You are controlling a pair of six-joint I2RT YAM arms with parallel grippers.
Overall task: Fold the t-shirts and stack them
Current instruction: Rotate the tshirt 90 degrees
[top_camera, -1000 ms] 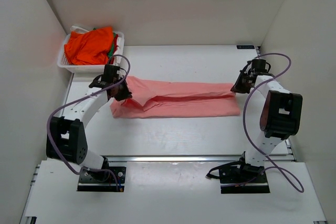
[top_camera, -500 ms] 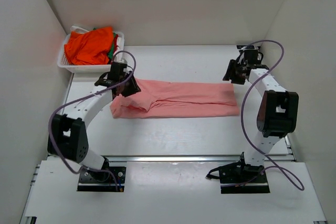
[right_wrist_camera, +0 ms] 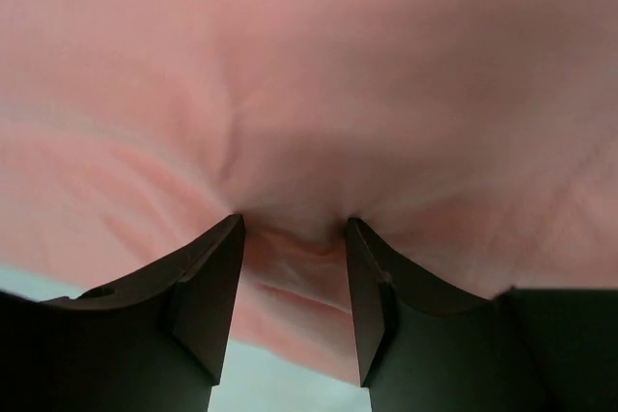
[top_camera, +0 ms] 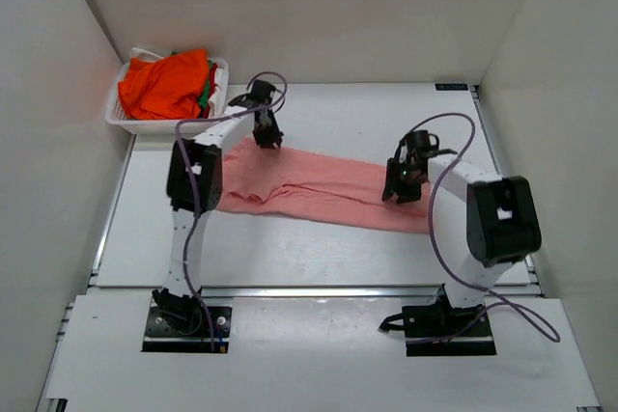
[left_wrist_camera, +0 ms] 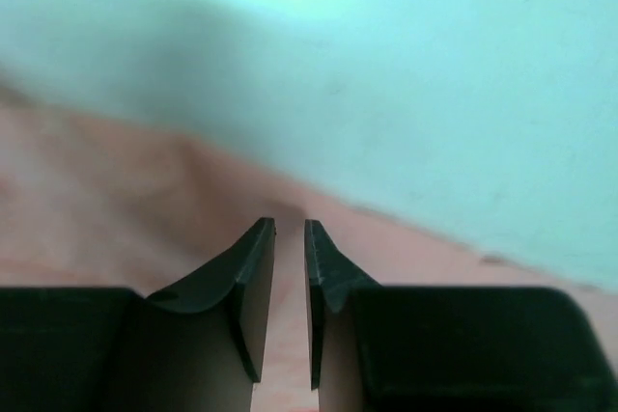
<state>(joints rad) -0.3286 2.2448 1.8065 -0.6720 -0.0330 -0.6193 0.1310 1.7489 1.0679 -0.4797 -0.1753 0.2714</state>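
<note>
Shirts lie apart in the top view: the salmon-pink shirt (top_camera: pixel 319 185) stretches as a long strip across the white surface (top_camera: pixel 367 118), and the orange shirt (top_camera: pixel 164 84) is heaped in the basket (top_camera: pixel 121 123) at the far left. The left gripper (top_camera: pixel 268 137) is at the strip's far left end and the right gripper (top_camera: pixel 398 190) is on its right part. In the left wrist view the jaws stand a slit apart over the cloth's edge. In the right wrist view the jaws are spread, tips on pink cloth, with a small fold bulging between them.

I have open white tabletop (top_camera: pixel 319 248) on the near and far sides of the long salmon-pink cloth shirt (top_camera: pixel 319 185). The white slotted plastic basket (top_camera: pixel 145 125) blocks the far-left corner, seemingly against the side wall (top_camera: pixel 58 142).
</note>
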